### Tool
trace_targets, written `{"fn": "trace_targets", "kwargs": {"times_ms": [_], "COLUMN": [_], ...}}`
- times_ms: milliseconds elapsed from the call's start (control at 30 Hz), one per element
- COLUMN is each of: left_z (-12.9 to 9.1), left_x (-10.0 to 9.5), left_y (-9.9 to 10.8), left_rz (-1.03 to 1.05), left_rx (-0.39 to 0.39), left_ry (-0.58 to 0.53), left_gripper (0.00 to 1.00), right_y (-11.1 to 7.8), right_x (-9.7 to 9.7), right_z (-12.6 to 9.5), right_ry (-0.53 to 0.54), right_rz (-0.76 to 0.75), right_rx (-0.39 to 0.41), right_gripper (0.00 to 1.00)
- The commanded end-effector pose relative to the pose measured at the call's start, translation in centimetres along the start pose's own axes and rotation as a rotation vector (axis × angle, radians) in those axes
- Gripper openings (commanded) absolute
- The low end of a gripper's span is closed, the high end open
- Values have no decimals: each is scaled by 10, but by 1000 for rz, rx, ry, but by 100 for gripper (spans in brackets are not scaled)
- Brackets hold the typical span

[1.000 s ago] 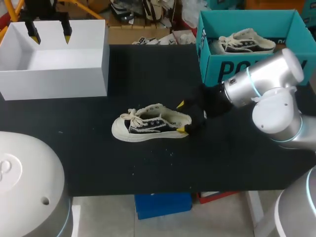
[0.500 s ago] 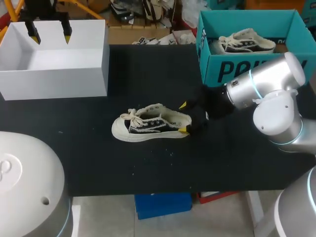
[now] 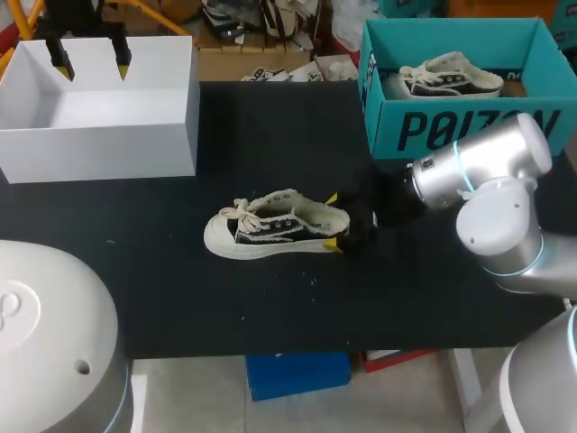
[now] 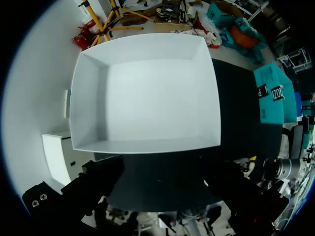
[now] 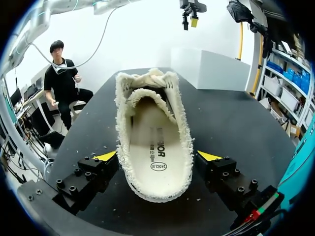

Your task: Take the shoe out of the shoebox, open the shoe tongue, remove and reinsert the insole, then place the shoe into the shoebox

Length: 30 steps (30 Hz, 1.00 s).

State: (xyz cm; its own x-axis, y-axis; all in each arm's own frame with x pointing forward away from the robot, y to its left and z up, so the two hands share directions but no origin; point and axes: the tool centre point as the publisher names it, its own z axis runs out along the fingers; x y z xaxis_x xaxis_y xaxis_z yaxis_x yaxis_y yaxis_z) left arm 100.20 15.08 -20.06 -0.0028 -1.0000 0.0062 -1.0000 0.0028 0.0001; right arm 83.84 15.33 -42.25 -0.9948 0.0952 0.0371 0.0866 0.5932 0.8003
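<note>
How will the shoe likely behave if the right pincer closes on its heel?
The shoe looks like soft frayed canvas, so its heel walls would probably cave inward under the right pincer. It seems light and sits flat on its sole, so a push should slide it, not tip it.

Black table (image 3: 270, 135), matte top, few pale specks (image 3: 314, 279), perhaps lint

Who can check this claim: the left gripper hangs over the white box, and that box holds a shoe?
Not quite: the white box is empty, as the left wrist view shows. The left gripper does hang over it.
</note>
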Motion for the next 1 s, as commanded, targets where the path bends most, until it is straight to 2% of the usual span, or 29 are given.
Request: {"fn": "trace_targets", "kwargs": {"times_ms": [33, 667, 700, 733, 767, 1000], "left_z": [0, 0, 0, 0, 0, 0], "left_x": [1, 1, 1, 1, 1, 1], "left_y": [0, 0, 0, 0, 0, 0], "left_rz": [-2, -2, -2, -2, -2, -2], "left_rx": [-2, -2, -2, -2, -2, -2], "left_ry": [-4, -4, -4, -4, -4, -4], "left_gripper": [100, 100, 100, 100, 100, 100], "right_y": [-6, -14, -13, -12, -11, -11], "right_x": [-1, -5, -5, -6, -7, -7], "right_z": [6, 17, 17, 18, 17, 17], "right_ry": [1, 17, 19, 19, 19, 19], "right_rz": [2, 11, 5, -9, -25, -25], "right_rx": [-20, -45, -38, -38, -58, -58], "right_gripper": [100, 100, 24, 0, 0, 0]}}
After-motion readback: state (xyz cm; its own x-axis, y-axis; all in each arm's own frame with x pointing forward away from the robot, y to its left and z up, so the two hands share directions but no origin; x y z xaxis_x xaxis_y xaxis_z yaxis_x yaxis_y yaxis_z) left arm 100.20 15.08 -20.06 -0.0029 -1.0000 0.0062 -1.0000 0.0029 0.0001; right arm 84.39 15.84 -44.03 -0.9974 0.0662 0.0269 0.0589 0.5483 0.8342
